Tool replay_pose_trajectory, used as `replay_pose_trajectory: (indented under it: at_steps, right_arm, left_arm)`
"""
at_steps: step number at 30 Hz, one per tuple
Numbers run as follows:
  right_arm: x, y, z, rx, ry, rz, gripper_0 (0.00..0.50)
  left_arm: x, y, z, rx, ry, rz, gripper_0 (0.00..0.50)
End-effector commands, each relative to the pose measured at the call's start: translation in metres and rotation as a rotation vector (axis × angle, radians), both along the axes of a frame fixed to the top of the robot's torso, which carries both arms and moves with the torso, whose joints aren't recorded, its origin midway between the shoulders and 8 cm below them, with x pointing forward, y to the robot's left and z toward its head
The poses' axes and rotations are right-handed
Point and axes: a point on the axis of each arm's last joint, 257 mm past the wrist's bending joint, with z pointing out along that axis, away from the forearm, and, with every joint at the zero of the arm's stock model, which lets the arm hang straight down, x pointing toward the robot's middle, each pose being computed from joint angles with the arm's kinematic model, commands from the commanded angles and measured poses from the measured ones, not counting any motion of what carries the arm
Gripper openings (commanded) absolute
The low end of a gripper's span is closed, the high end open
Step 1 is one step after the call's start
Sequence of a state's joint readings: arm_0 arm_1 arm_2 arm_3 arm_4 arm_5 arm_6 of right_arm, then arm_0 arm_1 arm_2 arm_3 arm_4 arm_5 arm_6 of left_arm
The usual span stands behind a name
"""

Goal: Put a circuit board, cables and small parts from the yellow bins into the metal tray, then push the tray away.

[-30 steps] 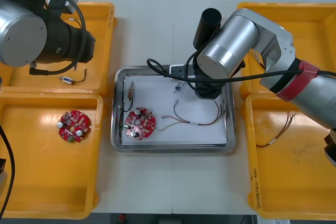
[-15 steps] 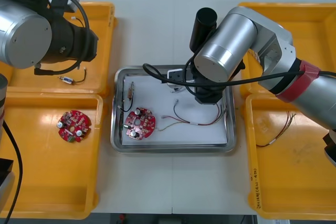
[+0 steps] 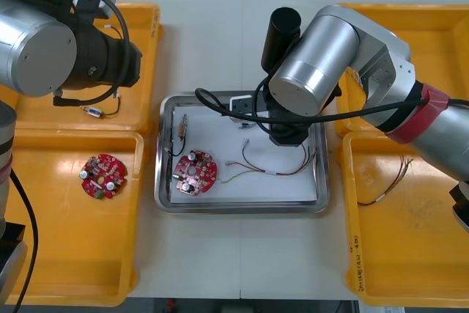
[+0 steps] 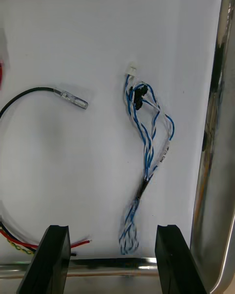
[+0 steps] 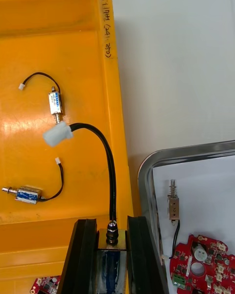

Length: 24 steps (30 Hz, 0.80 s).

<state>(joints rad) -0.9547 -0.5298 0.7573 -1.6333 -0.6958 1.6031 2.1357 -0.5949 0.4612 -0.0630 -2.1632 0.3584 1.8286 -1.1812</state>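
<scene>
Left end effector [image 5: 111, 228]: closed on a small metal part [image 5: 110, 260] with a blue body, hanging over the far left yellow bin [image 3: 143, 49]; a black lead [image 5: 106, 162] arches away from the part to a white plug
Right end effector [image 4: 112, 240]: fingers spread wide with nothing between them, low over the metal tray [image 3: 242, 207]
Already in the tray: a round red circuit board [image 3: 195, 171], a twisted blue and white cable [image 4: 147, 162], a black cable [image 4: 29, 94], a red and yellow cable [image 4: 19, 242] and a second metal part [image 5: 172, 207]
Key relation: the tray lies to the robot's right of the left end effector, just across the bin's rim and a strip of bare desk [image 5: 166, 79]; the held part's long axis runs along the fingers; the carry looks short
Hard to make out: the held part sits deep between the fingers, so its kind is unclear; the red and yellow cable is cut off beside a right finger
</scene>
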Motion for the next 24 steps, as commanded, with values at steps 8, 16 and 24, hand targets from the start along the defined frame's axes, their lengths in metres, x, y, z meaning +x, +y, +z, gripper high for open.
replay_pose_trajectory:
  at_steps: [8,16,24]
  right_arm:
    - [-0.001,0.013,0.031,0.049,-0.038,-0.015,0.5]
    - [-0.01,-0.002,0.05,0.035,-0.019,-0.068,0.5]
    - [-0.022,-0.021,0.083,0.046,-0.014,-0.14,0.5]
  left_arm:
    - [-0.005,-0.004,0.007,-0.069,-0.021,0.042,0.002]
    - [-0.005,-0.005,0.006,-0.073,-0.02,0.041,0.0]
    - [-0.006,-0.008,0.005,-0.077,-0.016,0.037,0.001]
